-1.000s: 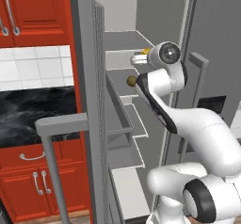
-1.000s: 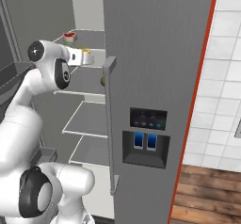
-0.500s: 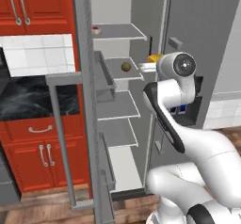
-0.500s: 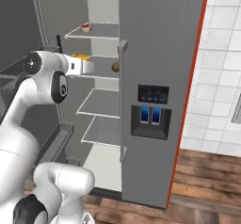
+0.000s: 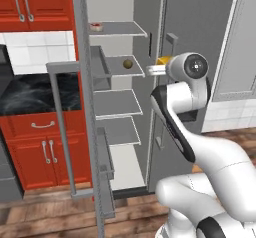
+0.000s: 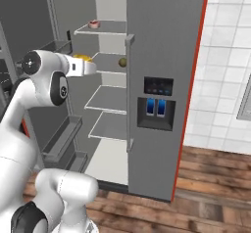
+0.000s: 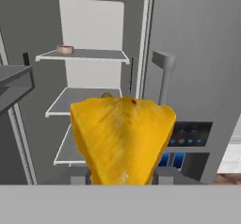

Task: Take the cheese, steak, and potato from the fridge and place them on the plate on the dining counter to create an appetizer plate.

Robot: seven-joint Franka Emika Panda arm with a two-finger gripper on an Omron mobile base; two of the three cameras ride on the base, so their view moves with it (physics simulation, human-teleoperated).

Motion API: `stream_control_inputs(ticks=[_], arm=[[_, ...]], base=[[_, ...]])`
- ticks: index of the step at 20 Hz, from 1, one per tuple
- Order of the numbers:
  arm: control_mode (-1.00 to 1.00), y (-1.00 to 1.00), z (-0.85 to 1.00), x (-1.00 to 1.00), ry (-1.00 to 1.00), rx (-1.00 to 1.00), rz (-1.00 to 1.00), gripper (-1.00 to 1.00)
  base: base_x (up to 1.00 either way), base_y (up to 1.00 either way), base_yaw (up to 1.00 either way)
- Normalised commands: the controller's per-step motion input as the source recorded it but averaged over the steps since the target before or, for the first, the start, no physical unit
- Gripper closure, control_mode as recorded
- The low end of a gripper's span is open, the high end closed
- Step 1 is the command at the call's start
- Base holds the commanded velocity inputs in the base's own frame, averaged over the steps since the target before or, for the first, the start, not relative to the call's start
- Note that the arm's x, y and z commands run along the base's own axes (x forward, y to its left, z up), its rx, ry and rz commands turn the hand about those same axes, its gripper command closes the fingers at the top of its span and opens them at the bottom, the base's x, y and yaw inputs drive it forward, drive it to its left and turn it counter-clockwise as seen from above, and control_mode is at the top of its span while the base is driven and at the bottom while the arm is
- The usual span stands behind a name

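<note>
The end effector [image 6: 90, 67] is clamped on one cheese [image 7: 121, 138] wedge outside the open fridge [image 5: 190, 27]. Inside, one potato [image 5: 128, 63] sits on the second shelf and one steak [image 5: 96, 26] on the top shelf.

No words or numbers can be read. The dark panel [image 6: 158, 104] on the fridge [image 6: 162, 41] door has just blue marks.

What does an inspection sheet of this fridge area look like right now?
Surface: grey white-edged fridge shelves, door open.
Job's things: yellow-orange cheese wedge held outside the fridge; round olive-brown potato on second shelf; red steak slab on top shelf.
Clutter: nothing seen.
Pincer: pincer shut on the cheese.
Cables: nothing seen.
Surroundings: red cabinets, white wall tiles, wooden floor.
</note>
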Motion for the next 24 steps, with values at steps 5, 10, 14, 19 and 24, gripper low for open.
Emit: stream_control_inputs(ticks=[5, 10, 14, 19, 24], arm=[[1.0, 0.0, 0.0, 0.0, 0.0, 0.0, 0.0, 1.0], [1.0, 0.0, 0.0, 0.0, 0.0, 0.0, 0.0, 1.0], [1.0, 0.0, 0.0, 0.0, 0.0, 0.0, 0.0, 1.0], [1.0, 0.0, 0.0, 0.0, 0.0, 0.0, 0.0, 1.0], [1.0, 0.0, 0.0, 0.0, 0.0, 0.0, 0.0, 1.0]], base=[[-0.76, -1.0, 0.06], [-0.55, -1.0, 0.01], [-0.26, -1.0, -0.05], [-0.23, -1.0, -0.19], [-0.18, -1.0, -0.41]])
